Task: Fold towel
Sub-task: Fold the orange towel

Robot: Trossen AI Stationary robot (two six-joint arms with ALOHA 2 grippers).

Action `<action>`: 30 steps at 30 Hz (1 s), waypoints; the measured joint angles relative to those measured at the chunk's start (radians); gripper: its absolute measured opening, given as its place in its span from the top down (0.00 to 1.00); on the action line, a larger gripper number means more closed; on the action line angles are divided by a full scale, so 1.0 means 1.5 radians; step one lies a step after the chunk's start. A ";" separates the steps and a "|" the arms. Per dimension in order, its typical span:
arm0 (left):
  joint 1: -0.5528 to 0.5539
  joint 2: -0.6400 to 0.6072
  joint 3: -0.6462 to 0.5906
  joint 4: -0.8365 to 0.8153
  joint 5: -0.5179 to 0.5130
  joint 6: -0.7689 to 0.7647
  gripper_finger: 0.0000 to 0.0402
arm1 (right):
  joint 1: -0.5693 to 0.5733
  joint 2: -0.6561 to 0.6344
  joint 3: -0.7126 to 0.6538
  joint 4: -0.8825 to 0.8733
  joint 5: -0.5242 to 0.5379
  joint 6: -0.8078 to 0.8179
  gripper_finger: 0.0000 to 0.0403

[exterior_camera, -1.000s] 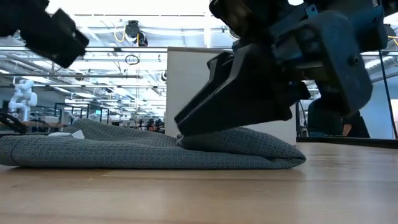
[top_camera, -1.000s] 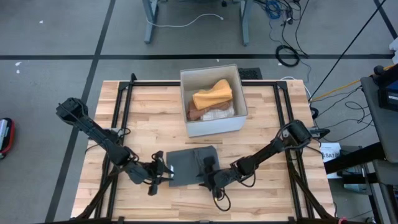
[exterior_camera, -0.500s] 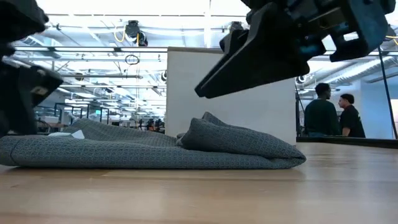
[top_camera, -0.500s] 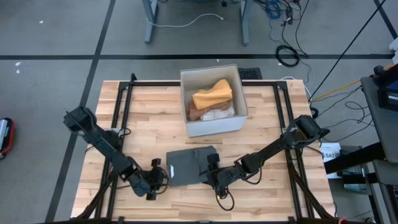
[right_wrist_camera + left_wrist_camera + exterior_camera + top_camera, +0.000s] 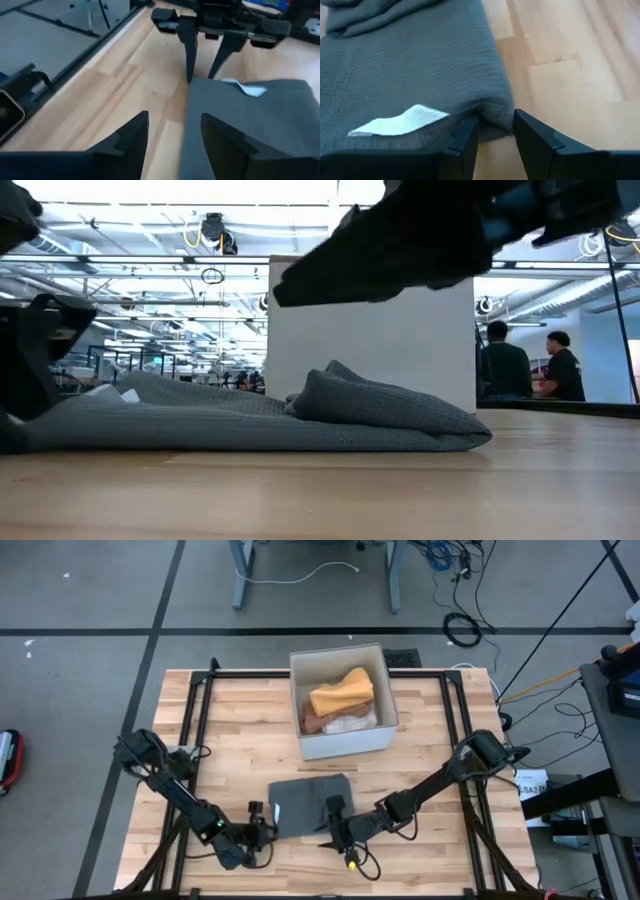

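A grey towel [image 5: 308, 804] lies folded flat on the wooden table [image 5: 440, 760], with a raised fold [image 5: 380, 405] on top and a white tag [image 5: 400, 120] near its left edge. My left gripper [image 5: 495, 142] is low at the towel's near-left corner [image 5: 492, 117], open, with one finger on each side of that corner. It also shows in the right wrist view as the left gripper [image 5: 204, 70]. My right gripper [image 5: 333, 823] hovers open above the towel's near edge, clear of the cloth [image 5: 400, 250]. My left gripper comes slanting down from the table's left at the towel's near-left corner [image 5: 495, 125], which lies on the table between the open fingers. I cannot tell whether either finger [image 5: 465, 145] touches the cloth.
A white bin [image 5: 345, 745] holding an orange cloth [image 5: 342, 692] and other cloths stands at the far middle of the table. Black frame rails [image 5: 200, 720] run along the table's sides. Two people [image 5: 520, 370] stand in the room beyond.
My right gripper has risen off the towel's raised fold, which stays lying where it was. My left gripper has sunk and gone toward the near edge, rolling a little, and has come down to the towel's near-left corner.
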 joint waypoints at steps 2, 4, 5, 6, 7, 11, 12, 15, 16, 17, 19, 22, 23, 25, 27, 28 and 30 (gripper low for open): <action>0.010 0.019 0.014 0.000 -0.008 0.014 0.67 | -0.003 0.015 0.000 0.026 -0.001 -0.004 0.58; 0.017 0.034 0.026 0.002 -0.010 0.027 0.67 | -0.004 0.030 0.000 0.041 -0.001 -0.006 0.58; 0.021 0.038 0.033 0.002 -0.009 0.029 0.67 | -0.005 0.038 0.000 0.047 0.000 -0.008 0.58; 0.025 0.042 0.037 0.002 -0.010 0.029 0.67 | -0.007 0.047 0.000 0.062 -0.001 -0.010 0.58; 0.028 0.045 0.041 0.001 -0.010 0.029 0.68 | -0.007 0.052 0.000 0.067 -0.001 -0.012 0.58; 0.031 0.047 0.057 -0.017 -0.011 0.040 0.76 | -0.013 0.078 0.000 0.106 0.000 -0.018 0.58; 0.031 0.047 0.061 -0.020 -0.011 0.052 0.80 | -0.015 0.084 0.002 0.115 0.000 -0.020 0.58; 0.031 0.048 0.078 -0.019 -0.016 0.088 0.92 | -0.017 0.106 0.023 0.118 0.000 -0.031 0.58; 0.031 0.048 0.084 -0.019 -0.018 0.103 0.96 | -0.017 0.115 0.035 0.118 0.001 -0.039 0.58; 0.031 0.048 0.090 -0.019 -0.019 0.118 0.97 | -0.017 0.126 0.050 0.117 0.001 -0.050 0.58; 0.033 0.048 0.102 -0.019 -0.027 0.137 0.98 | -0.017 0.148 0.081 0.106 0.002 -0.074 0.58; 0.036 0.048 0.121 -0.021 -0.030 0.163 0.99 | -0.017 0.180 0.138 0.052 0.024 -0.108 0.58; 0.037 0.048 0.126 -0.026 -0.031 0.167 0.99 | -0.017 0.187 0.158 0.025 0.038 -0.115 0.58; 0.036 0.048 0.134 -0.035 -0.031 0.170 0.99 | -0.017 0.202 0.195 -0.020 0.065 -0.128 0.58; 0.036 0.048 0.136 -0.036 -0.032 0.171 0.99 | -0.017 0.214 0.222 -0.049 0.097 -0.134 0.58; 0.036 0.048 0.137 -0.036 -0.032 0.171 0.99 | -0.017 0.218 0.232 -0.054 0.113 -0.135 0.58; 0.036 0.048 0.137 -0.036 -0.032 0.168 0.99 | -0.016 0.223 0.243 -0.054 0.131 -0.139 0.58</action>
